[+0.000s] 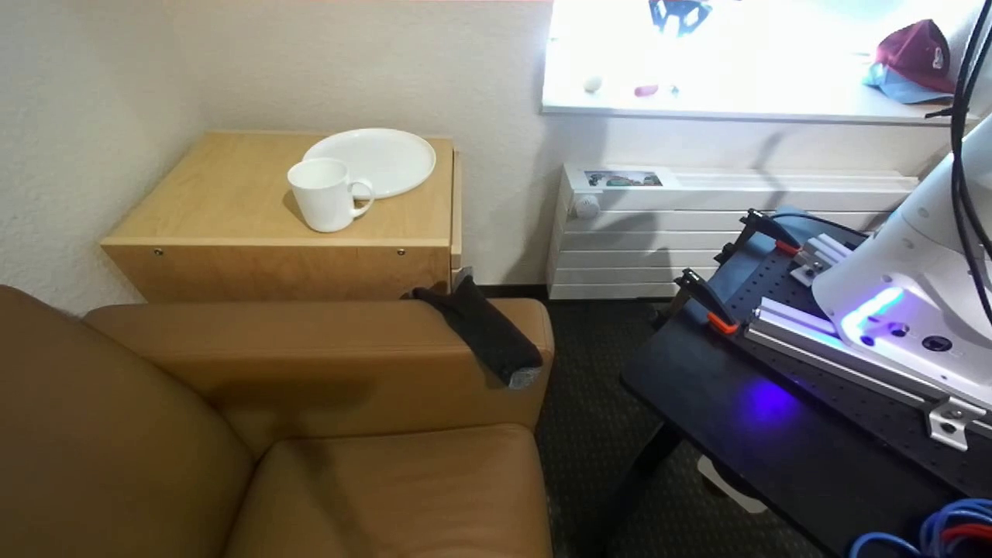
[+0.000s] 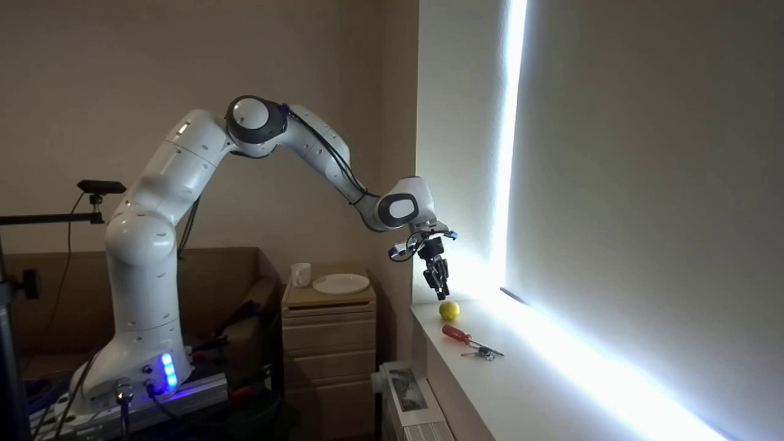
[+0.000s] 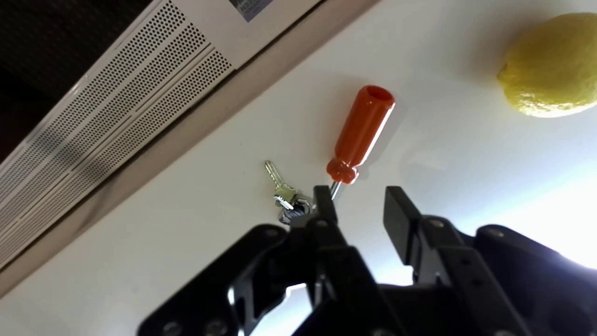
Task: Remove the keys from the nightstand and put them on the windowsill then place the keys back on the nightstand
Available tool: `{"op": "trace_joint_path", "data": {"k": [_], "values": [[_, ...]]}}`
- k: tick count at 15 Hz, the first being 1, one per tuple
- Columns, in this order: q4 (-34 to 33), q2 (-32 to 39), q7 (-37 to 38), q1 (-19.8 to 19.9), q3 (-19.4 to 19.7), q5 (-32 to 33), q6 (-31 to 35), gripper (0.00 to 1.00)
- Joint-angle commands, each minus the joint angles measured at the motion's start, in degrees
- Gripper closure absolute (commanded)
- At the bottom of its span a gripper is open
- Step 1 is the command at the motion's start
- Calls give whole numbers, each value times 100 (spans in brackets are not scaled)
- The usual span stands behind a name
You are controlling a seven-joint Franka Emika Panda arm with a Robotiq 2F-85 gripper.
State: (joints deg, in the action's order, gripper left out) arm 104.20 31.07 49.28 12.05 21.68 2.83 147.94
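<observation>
The keys (image 3: 283, 192) lie on the white windowsill (image 3: 196, 224), beside the shaft of a red screwdriver (image 3: 357, 133). In the wrist view the left finger partly hides the key ring. The keys also show in an exterior view (image 2: 484, 353), beyond the screwdriver handle. My gripper (image 3: 357, 200) is open, its fingers apart with nothing between them. In an exterior view the gripper (image 2: 440, 293) points down above the sill (image 2: 484, 392), apart from the keys. The wooden nightstand (image 1: 225, 194) stands against the wall; it also shows in an exterior view (image 2: 329, 335).
A yellow lemon (image 2: 449, 310) sits on the sill off to one side of the gripper. A white mug (image 1: 322, 198) and a white plate (image 1: 387, 159) are on the nightstand. A cap (image 1: 914, 58) lies on the sill. A radiator (image 1: 697, 232) stands below it. A brown sofa (image 1: 310, 333) adjoins the nightstand.
</observation>
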Motion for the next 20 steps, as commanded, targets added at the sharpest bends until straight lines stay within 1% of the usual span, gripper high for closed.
{"op": "trace_joint_path", "data": {"k": [1,2,3,4,6,8,10,12,14,16,19,20], "values": [[-1002,810,-56,333,107,-194,-543,34],[-1354,1093,-343,644,-12,-371,-768,27],[-1598,1299,-499,824,-49,-457,-912,20],[-1967,1555,-685,1053,-130,-628,-1209,12],[-2556,2026,-1136,1512,-273,-944,-1526,1],[-3151,2454,-1562,1842,-300,-1084,-1776,0],[-3735,2829,-1778,2023,-391,-1223,-2136,0],[-4349,3178,-1827,2257,-599,-1283,-2438,0],[-4691,3319,-1853,2383,-815,-1444,-2609,0],[-4899,3459,-1821,2344,-834,-1579,-2564,0],[-5211,3653,-1725,2248,-817,-1526,-2567,0],[-4768,3399,-1664,2204,-786,-1452,-2369,0]]}}
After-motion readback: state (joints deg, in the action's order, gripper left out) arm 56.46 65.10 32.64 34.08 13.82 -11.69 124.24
